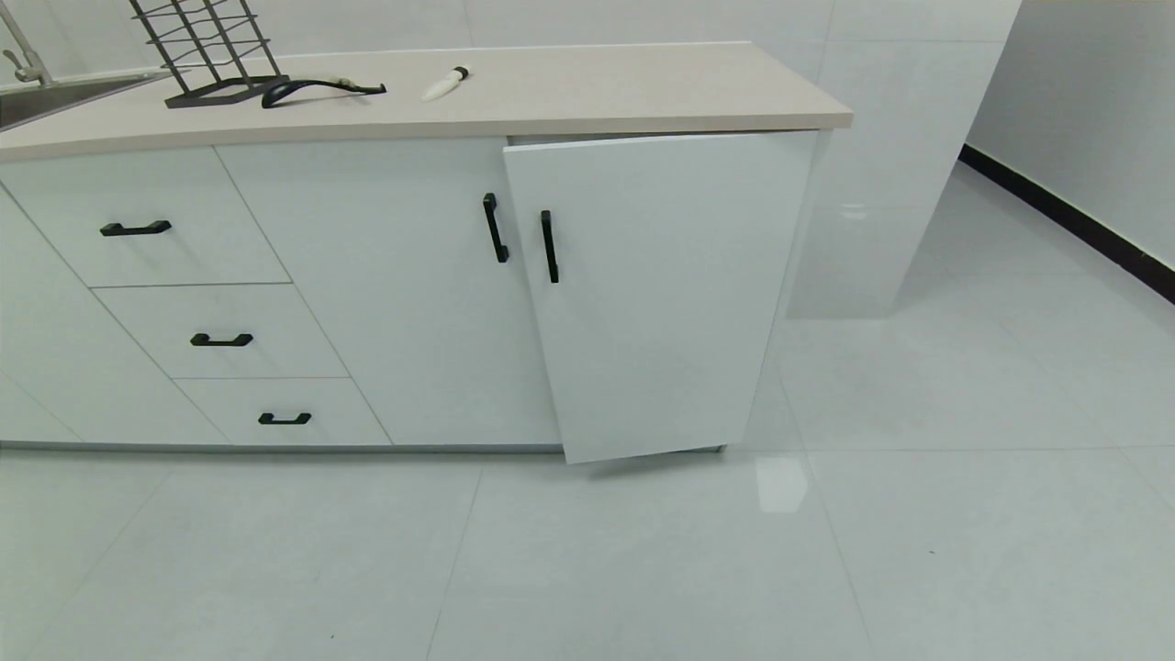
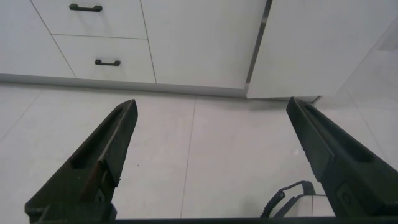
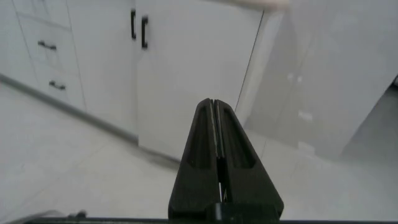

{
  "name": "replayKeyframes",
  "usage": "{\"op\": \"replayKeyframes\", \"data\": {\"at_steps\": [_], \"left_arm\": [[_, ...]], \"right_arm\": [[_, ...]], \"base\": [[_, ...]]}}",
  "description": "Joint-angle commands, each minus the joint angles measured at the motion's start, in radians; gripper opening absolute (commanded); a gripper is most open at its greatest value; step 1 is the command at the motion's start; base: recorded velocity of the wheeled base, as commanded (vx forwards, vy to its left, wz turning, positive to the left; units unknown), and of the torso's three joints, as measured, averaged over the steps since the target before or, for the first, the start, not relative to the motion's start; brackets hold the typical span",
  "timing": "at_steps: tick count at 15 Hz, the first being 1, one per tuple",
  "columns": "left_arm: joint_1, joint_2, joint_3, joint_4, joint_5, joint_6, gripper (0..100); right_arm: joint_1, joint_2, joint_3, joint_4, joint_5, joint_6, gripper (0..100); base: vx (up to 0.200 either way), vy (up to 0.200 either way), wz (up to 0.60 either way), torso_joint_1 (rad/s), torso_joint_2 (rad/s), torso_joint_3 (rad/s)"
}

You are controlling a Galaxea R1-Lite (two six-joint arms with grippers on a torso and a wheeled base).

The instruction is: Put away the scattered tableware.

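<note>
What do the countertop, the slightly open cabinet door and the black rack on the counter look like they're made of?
Countertop: likely stone or laminate, matte beige, even in colour with no visible grain.
Cabinet door: probably painted or laminated board, smooth white with a soft sheen.
Rack: seemingly thin metal wire with a black coating, judging by its slender straight bars.

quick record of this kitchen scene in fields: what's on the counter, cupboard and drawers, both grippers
counter: wire rack; black ladle by the rack's base; white utensil lying apart, to the ladle's right
sink: at the counter's left end
right cupboard door: ajar
drawers: three, all shut
left gripper: fingers open, empty
right gripper: fingers shut, empty
</note>
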Motion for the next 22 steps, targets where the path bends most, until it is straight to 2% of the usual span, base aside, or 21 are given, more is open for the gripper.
{"op": "replayKeyframes", "data": {"at_steps": [1, 5, 7, 9, 10, 15, 22], "left_arm": [[0.001, 0.000, -0.001, 0.000, 0.000, 0.000, 100], [0.001, 0.000, 0.001, 0.000, 0.000, 0.000, 100], [0.001, 0.000, -0.001, 0.000, 0.000, -0.002, 100], [0.001, 0.000, 0.001, 0.000, 0.001, -0.002, 100], [0.001, 0.000, -0.001, 0.000, 0.001, -0.002, 100], [0.001, 0.000, 0.001, 0.000, 0.001, 0.000, 100], [0.001, 0.000, 0.001, 0.000, 0.001, 0.003, 100]], "right_arm": [[-0.039, -0.222, 0.004, 0.183, -0.028, 0.025, 0], [-0.067, -0.282, 0.004, 0.465, -0.079, 0.031, 0], [-0.067, -0.282, 0.004, 0.470, -0.144, 0.031, 0], [-0.067, -0.282, 0.004, 0.493, -0.286, 0.031, 0], [-0.067, -0.282, 0.004, 0.514, -0.320, 0.037, 0], [-0.067, -0.282, 0.004, 0.513, -0.325, 0.106, 0], [-0.067, -0.282, 0.004, 0.513, -0.326, 0.111, 0]], "base": [[0.000, 0.000, 0.00, 0.000, 0.00, 0.000], [0.000, 0.000, 0.00, 0.000, 0.00, 0.000], [0.000, 0.000, 0.00, 0.000, 0.00, 0.000], [0.000, 0.000, 0.00, 0.000, 0.00, 0.000], [0.000, 0.000, 0.00, 0.000, 0.00, 0.000], [0.160, 0.160, 0.00, 0.004, 0.00, 0.003], [0.200, 0.200, 0.00, 0.004, 0.00, 0.001]]}}
